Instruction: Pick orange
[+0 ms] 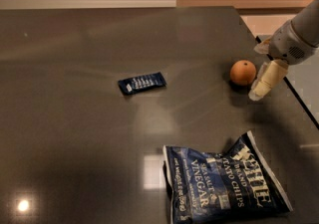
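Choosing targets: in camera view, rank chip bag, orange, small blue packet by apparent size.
1. chip bag, though nearest the camera
2. small blue packet, marginally
3. orange
The gripper hangs close beside the orange.

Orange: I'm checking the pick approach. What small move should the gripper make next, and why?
Probably a short sideways shift toward the orange, to bring the gripper over it. The gripper sits close beside the fruit, on the side nearer the table's edge, and the orange rests unheld on the table.
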### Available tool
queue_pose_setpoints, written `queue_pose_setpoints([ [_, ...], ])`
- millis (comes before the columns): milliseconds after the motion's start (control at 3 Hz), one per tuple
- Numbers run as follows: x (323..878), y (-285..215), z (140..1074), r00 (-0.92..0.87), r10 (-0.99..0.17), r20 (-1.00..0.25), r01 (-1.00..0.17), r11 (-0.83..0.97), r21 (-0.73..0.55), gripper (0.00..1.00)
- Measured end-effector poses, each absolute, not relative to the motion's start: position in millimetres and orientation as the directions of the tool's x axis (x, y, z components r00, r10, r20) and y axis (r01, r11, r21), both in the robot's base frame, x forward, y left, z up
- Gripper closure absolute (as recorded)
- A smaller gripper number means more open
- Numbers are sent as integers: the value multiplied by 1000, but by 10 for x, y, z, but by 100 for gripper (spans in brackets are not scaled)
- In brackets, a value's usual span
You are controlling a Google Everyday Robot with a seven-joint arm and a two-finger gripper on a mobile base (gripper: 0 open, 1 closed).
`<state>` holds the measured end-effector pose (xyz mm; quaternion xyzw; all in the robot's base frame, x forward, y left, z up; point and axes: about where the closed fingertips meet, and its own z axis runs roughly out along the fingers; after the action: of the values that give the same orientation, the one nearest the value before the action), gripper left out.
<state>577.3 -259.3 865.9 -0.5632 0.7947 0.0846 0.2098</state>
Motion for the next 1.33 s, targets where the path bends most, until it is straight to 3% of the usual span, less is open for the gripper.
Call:
queue_pose_setpoints([
  [333,5848,-2549,8549,-291,-851,-438,-930,358,-78,0],
  [667,5893,-2522,8484,-302,-847,-437,-929,364,-64,17],
  [1333,5923,-2406,8550,-296,-835,-463,-932,358,-49,64],
])
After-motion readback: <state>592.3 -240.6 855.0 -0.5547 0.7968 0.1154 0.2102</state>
